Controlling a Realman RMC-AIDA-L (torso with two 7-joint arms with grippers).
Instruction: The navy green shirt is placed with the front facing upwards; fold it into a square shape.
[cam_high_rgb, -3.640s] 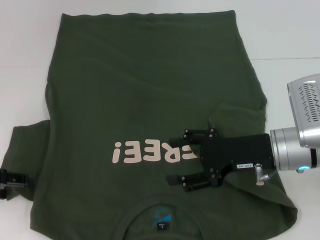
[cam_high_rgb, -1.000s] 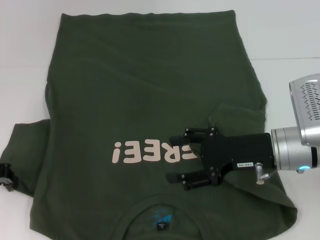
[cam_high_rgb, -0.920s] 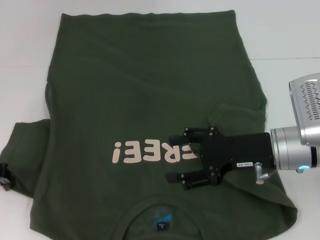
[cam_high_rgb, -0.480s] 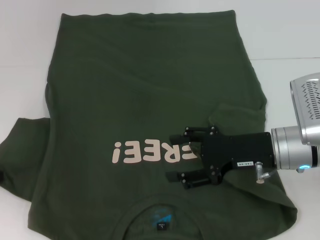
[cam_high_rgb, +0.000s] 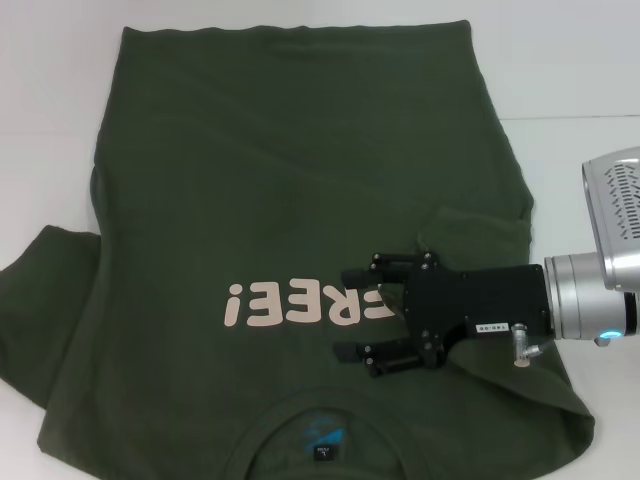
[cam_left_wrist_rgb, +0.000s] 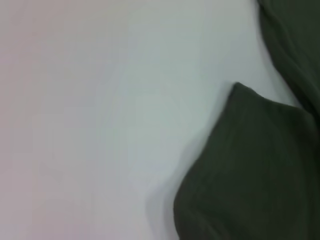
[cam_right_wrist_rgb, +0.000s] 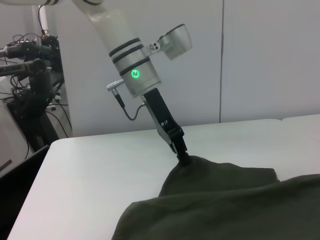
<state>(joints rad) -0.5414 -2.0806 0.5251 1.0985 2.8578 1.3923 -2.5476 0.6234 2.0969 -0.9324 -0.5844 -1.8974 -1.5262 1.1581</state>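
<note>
The right gripper (cam_high_rgb: 358, 314) sits open over the navy green shirt (cam_high_rgb: 290, 190), hiding some pink letters. The left gripper (cam_right_wrist_rgb: 183, 159) pinches the shirt's sleeve, its fingers hidden.

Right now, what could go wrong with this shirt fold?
The left pincer grips only the sleeve's edge, so the cloth may slip out mid-fold. The right pincer sits open above the navy green shirt, over the lettering; a sleeve dragged across could snag on it, or the fold could bunch.
</note>
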